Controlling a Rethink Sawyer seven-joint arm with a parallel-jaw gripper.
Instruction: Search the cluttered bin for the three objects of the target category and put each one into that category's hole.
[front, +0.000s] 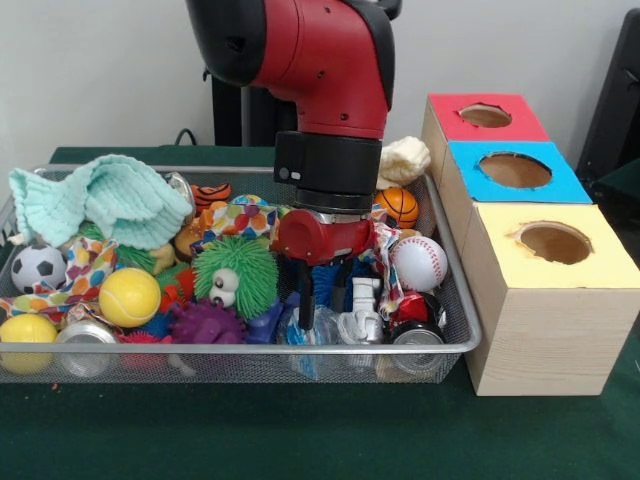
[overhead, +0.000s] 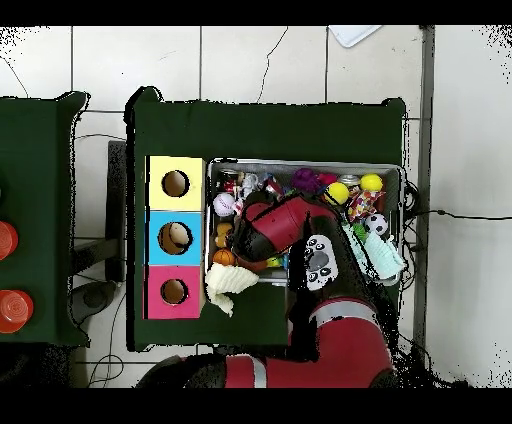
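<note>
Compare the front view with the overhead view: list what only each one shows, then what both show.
Only the front view: the gripper lowered among the toys over a clear bottle, plus the green fuzzy ball.
Only the overhead view: two red discs on a side table and the tiled floor.
Both: the wire bin, the blue hole, the red arm and the yellow tennis ball.
</note>
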